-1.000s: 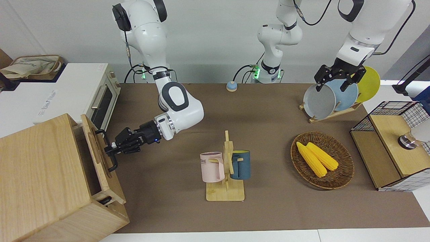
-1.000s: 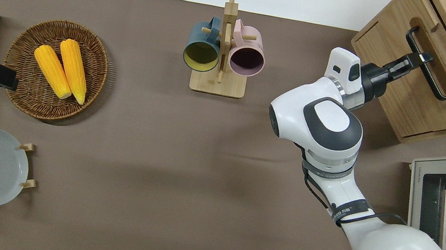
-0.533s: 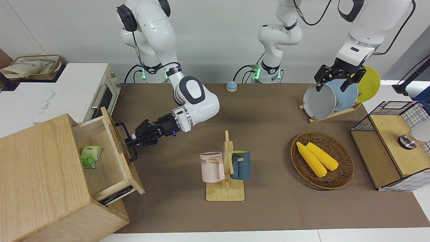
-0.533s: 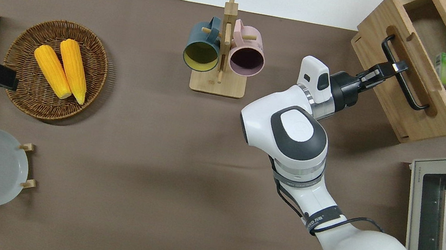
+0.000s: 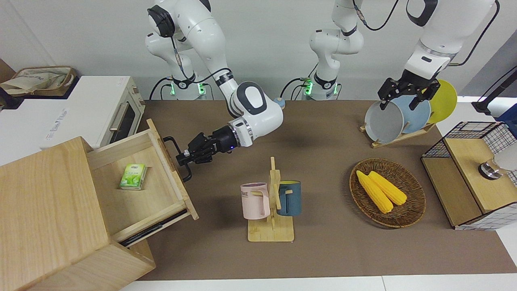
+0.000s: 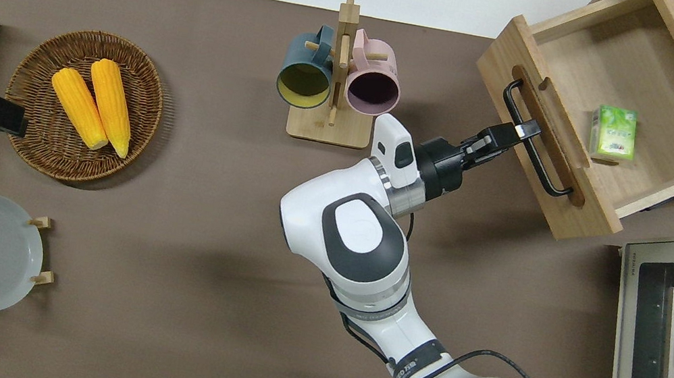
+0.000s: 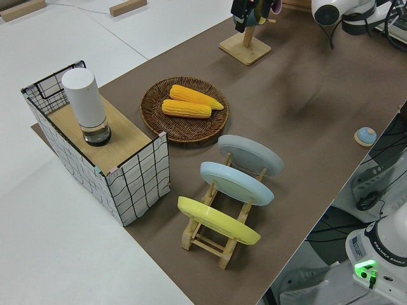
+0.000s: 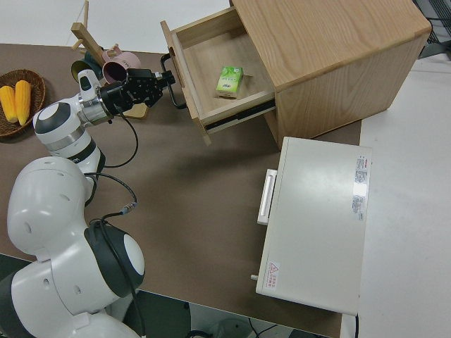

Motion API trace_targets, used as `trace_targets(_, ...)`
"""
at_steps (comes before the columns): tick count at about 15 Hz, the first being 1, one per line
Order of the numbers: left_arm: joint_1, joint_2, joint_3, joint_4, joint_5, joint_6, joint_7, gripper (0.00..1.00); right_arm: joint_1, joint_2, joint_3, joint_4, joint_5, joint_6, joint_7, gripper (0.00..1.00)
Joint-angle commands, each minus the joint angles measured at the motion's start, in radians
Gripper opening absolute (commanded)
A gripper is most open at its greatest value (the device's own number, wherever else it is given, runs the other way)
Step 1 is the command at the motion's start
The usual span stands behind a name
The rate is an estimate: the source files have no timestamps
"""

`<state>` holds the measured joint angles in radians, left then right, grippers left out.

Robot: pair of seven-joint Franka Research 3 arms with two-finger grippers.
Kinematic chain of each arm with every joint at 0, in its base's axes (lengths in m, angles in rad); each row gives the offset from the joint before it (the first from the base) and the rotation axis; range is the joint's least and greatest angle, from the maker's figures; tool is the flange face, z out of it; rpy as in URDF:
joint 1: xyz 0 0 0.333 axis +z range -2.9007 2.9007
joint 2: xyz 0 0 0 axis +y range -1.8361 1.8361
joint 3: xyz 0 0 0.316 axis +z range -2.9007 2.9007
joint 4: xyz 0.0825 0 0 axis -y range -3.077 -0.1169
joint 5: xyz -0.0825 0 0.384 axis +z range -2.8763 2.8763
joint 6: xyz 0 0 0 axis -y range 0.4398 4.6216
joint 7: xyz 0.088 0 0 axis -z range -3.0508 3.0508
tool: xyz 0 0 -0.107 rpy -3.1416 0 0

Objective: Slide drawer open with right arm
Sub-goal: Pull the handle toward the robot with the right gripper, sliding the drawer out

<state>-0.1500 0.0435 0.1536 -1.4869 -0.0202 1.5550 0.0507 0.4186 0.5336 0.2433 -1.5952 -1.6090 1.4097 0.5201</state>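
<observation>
You are gripping with the right gripper [image 6: 520, 132]: its fingers are pinching the black bar handle [image 6: 534, 149] near the handle's middle. The drawer [image 5: 137, 184] is standing well out of the cabinet [image 5: 44, 210] at the right arm's end of the table, its bare floor showing.

Risks, as I am judging them:
- You are holding near the handle's middle. If you are pulling at a slant, the uneven load may be twisting the drawer in its runners and jamming it.
- The drawer looks to have travel left. A pull past its end could be dragging it off its runners, or shifting the whole cabinet across the table.
- The mug rack [image 6: 337, 76] is sitting near your wrist, toward the left arm's end. Your forearm may be brushing the pink mug [image 6: 372, 87] if you are swinging that way.
- The small green carton [image 6: 613, 132] is lying loose just past the front panel from your fingers; a jerk would be sliding it.

Orientation: the drawer's front panel is facing your gripper, its sliding line is running straight along your reach, and the panel and handle are lying crosswise to that line, diagonal to the table edge.

The left arm is parked.
</observation>
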Motion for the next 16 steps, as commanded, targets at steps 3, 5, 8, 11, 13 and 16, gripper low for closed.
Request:
trace_targets(3, -0.017, 0.013, 0.017, 0.020, 0.012, 0.000, 0.008, 1.00, 0.095, -0.011, 0.004, 0.037, 0.040, -0.067, -0.095, 0.062)
trace_targets(5, -0.017, 0.013, 0.017, 0.020, 0.012, 0.000, 0.008, 1.00, 0.117, -0.011, 0.004, 0.037, 0.049, -0.092, -0.094, 0.062)
trace_targets(8, -0.017, 0.013, 0.017, 0.020, 0.012, 0.000, 0.008, 1.00, 0.147, -0.011, 0.004, 0.037, 0.083, -0.124, -0.092, 0.062)
trace_targets(11, -0.017, 0.013, 0.017, 0.020, 0.012, 0.000, 0.008, 1.00, 0.164, -0.009, 0.004, 0.038, 0.089, -0.141, -0.092, 0.062)
trace_targets(13, -0.017, 0.013, 0.017, 0.020, 0.011, 0.000, 0.008, 1.00, 0.164, -0.009, 0.004, 0.038, 0.089, -0.141, -0.092, 0.062)
trace_targets(16, -0.017, 0.013, 0.017, 0.020, 0.012, 0.000, 0.008, 1.00, 0.164, -0.007, 0.002, 0.038, 0.087, -0.138, -0.086, 0.083)
